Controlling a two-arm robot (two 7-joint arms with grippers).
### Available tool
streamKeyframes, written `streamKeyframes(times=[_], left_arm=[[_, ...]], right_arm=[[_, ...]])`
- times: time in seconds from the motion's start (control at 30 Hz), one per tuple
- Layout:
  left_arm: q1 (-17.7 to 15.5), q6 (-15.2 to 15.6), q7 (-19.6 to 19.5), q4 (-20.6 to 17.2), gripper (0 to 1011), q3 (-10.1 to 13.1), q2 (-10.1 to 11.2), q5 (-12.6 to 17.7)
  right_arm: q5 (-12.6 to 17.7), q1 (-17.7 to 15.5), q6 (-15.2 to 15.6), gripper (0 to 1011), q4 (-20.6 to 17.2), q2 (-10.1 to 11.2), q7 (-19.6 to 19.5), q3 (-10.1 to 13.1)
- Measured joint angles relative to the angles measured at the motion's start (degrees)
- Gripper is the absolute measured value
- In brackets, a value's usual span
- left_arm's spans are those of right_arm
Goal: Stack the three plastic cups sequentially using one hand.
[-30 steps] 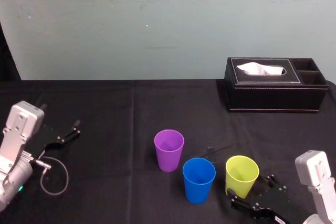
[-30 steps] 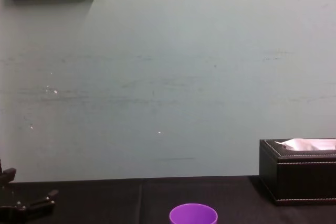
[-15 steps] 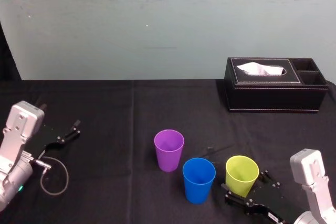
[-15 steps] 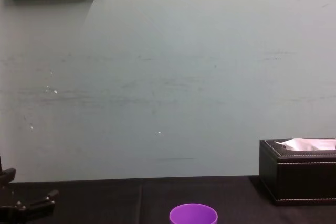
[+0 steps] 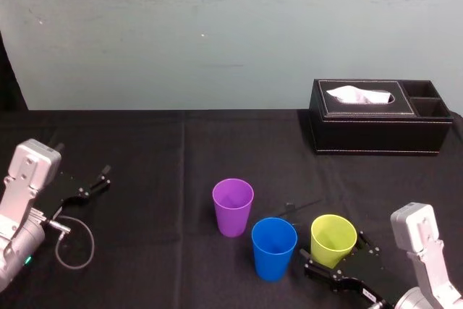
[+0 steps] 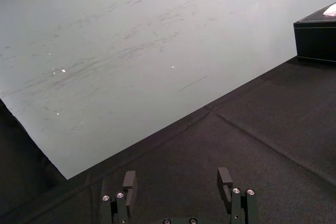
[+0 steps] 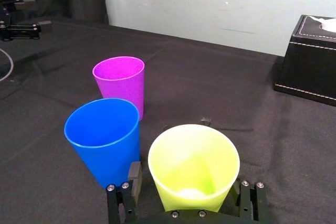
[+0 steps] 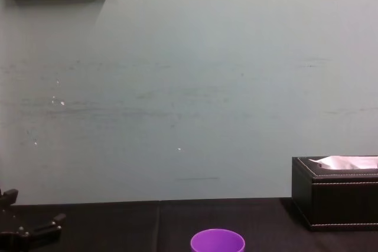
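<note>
Since the picture of a second ago, the right gripper (image 5: 331,246) has moved forward and to the left along the near edge of the table (image 5: 145,150), and it now has the yellow-green cup (image 5: 333,240) between its fingers. The fingers are spread, one on each side of the lower part of this cup. In the right wrist view a small gap seems to remain on both sides, so I judge that it does not pinch the cup yet.

No stacking is done so far. All three cups stand upright, mouth up, each alone on the black cloth and none inside another. The first grasp is only being prepared; lifting this cup, putting it into a second one, and then joining the third are all left.

The yellow-green cup is nearest, at the near right. The blue cup (image 5: 274,248) stands just to its left, close but apart from it. The purple cup (image 5: 233,207) is a little farther and more to the left, near the blue one. They are plain smooth tumblers, wider at the rim than at the base, and all look empty.

At the far left, the left gripper (image 6: 177,182) is parked low over the table with its fingers spread and nothing between them. A black tissue box (image 5: 380,116) stands at the far right, well apart from the cups.
</note>
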Motion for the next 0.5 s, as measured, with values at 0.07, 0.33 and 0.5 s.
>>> streamKeyframes(times=[0.07, 0.33, 0.5], left_arm=[[0.0, 0.0, 0.0, 0.0, 1000, 0.0, 0.0, 0.0], [0.0, 0.0, 0.0, 0.0, 1000, 0.0, 0.0, 0.0], [0.0, 0.0, 0.0, 0.0, 1000, 0.0, 0.0, 0.0]], right_arm=[[-0.3, 0.1, 0.1, 1000, 0.2, -0.4, 0.1, 0.1], [-1.0, 0.1, 0.3, 1000, 0.5, -1.1, 0.5, 0.5], [-1.0, 0.1, 0.3, 1000, 0.4, -1.1, 0.5, 0.5]])
